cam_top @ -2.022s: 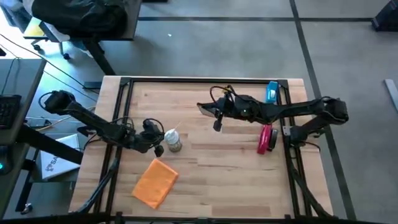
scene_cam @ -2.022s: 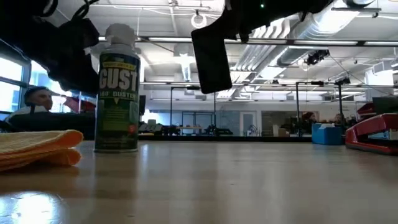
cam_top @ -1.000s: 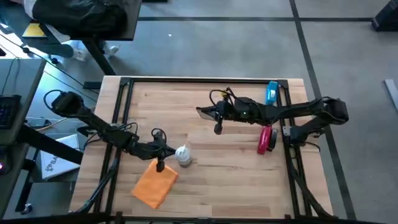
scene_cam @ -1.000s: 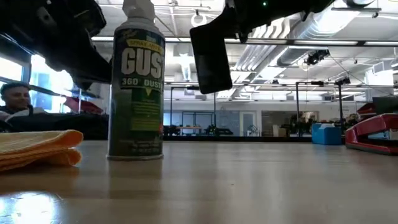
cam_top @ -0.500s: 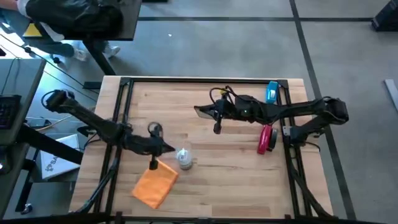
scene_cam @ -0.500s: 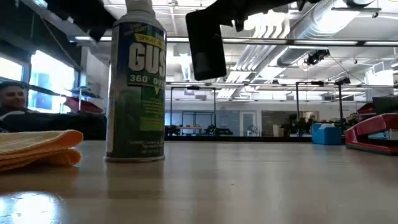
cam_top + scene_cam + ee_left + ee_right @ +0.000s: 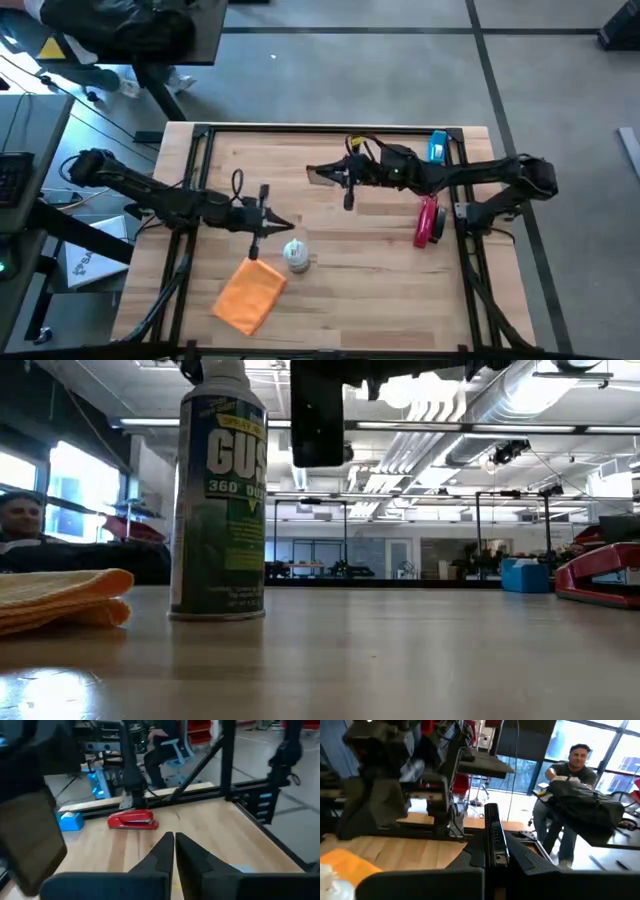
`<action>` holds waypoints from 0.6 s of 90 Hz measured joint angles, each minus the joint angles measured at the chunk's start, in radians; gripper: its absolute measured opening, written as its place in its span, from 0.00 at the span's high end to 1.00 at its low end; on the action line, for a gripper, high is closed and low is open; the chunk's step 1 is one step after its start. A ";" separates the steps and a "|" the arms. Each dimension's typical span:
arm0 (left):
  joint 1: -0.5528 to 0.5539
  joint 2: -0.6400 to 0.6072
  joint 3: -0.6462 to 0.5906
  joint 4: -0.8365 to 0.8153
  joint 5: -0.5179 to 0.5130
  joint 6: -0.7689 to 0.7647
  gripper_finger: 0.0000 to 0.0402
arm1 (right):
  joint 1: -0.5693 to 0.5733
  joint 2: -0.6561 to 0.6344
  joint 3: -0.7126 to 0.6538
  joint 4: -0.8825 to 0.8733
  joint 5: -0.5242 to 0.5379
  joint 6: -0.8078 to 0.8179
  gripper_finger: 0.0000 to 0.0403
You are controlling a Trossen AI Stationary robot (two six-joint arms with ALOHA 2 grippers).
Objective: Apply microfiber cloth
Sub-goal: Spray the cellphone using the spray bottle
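While you watched, the left arm pulled back from the spray can (image 7: 296, 254); half a second before, its gripper hung just over the can and the near corner of the cloth, and at this moment the left gripper (image 7: 283, 226) sat higher on the table (image 7: 370, 280), clear of both, with its fingers (image 7: 165, 851) pressed together and empty in the left wrist view; the can stood upright where it had been set, having shifted toward the cloth over the last two seconds. You could also see the right arm had drifted a little toward the far edge and toward the left; the right gripper (image 7: 330, 176) held the black phone (image 7: 324, 176) in the air above the table's middle, its fingers pinching the phone edge-on, as the right wrist view showed (image 7: 492, 840); in the low view the phone (image 7: 318, 415) had climbed and hung above and to the right of the can (image 7: 218, 500).

The microfiber cloth (image 7: 249, 294) had not moved; it lay flat on the near left part of the table, just beside the can and untouched by either gripper; its long axis ran diagonally, from the near left corner of the table up toward the can, with one corner pointing at the can's base; in the low view you saw it folded, its rounded edge (image 7: 62, 598) facing the can.

The red stapler (image 7: 428, 222) and the blue box (image 7: 437, 148) stayed on the right side; a person (image 7: 570, 785) stood beyond the table.
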 joint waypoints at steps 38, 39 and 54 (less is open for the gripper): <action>0.015 0.091 0.000 0.020 0.097 -0.031 1.00 | -0.019 0.046 0.000 0.026 -0.028 0.021 1.00; 0.015 0.091 0.000 0.020 0.098 -0.031 1.00 | -0.019 0.046 0.000 0.026 -0.028 0.021 1.00; 0.011 0.087 0.000 0.022 0.105 -0.022 1.00 | -0.018 0.046 0.000 0.026 -0.028 0.019 1.00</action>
